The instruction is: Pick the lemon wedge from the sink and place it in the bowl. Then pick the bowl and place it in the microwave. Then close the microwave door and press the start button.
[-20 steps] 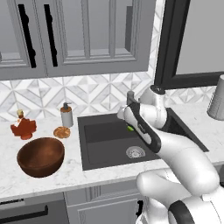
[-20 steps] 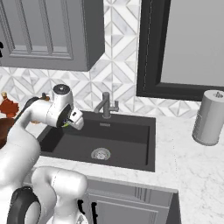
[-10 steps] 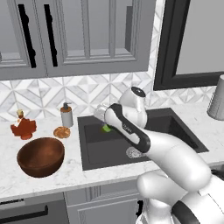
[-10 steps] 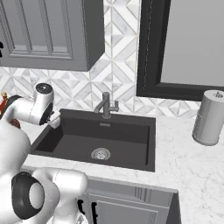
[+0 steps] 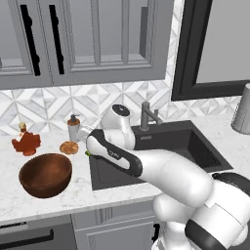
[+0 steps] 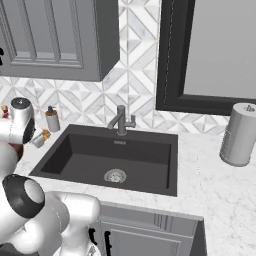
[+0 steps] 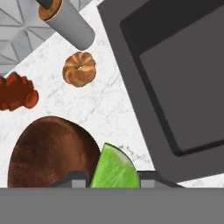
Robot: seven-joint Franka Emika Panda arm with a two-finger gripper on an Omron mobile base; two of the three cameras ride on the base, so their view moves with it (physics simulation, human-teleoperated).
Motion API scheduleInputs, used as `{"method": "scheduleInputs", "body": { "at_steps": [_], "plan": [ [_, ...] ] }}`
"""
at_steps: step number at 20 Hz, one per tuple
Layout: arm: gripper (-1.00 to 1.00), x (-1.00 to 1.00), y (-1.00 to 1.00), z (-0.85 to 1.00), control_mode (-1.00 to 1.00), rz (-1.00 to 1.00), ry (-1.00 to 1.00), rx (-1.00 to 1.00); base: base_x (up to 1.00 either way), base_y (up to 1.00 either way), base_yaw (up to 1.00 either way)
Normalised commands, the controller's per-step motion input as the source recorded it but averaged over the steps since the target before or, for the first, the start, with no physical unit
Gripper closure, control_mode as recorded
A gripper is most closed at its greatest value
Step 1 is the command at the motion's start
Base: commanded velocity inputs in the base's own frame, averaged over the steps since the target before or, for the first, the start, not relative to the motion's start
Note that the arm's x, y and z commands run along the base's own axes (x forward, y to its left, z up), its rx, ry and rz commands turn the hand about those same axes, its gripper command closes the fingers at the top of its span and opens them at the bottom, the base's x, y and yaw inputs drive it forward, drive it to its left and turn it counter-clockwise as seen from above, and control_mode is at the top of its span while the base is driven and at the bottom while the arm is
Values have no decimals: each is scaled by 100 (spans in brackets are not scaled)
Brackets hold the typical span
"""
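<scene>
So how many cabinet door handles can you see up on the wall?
2. Both black cabinet door handles show in the left base view, on the upper grey cabinets above the counter: one on the left, the other just right of it. More could sit beyond the frame.

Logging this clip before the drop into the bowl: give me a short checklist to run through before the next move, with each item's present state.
1. Bright green lemon wedge sits between the gripper fingertips: ok.
2. Wedge is out of the dark grey recessed sink: ok, it shows over the white marble counter in the hand view.
3. Wedge is above the large reddish-brown wooden bowl: not ok, it is beside the rim.
4. Bowl is upright with nothing visible inside: ok.
5. Round orange-brown pastry lies apart from the bowl: ok.
6. Microwave door open for the later step: cannot tell.
</scene>
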Motion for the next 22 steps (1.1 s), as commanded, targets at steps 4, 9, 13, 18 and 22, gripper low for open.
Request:
{"method": "scheduleInputs", "body": {
  "at_steps": [4, 9, 13, 18, 22],
  "plan": [
    [100, 0, 73, 0, -100, 2, 11, -7, 0, 0, 0],
    [100, 0, 26, 0, -100, 9, 7, 2, 0, 0, 0],
    [100, 0, 49, -12, -100, 11, 6, 2, 0, 0, 0],
    [100, 0, 83, -27, -100, 1, 14, -7, 0, 0, 0],
    [100, 1, 68, -23, -100, 1, 14, -6, 0, 0, 0]
  ]
}}
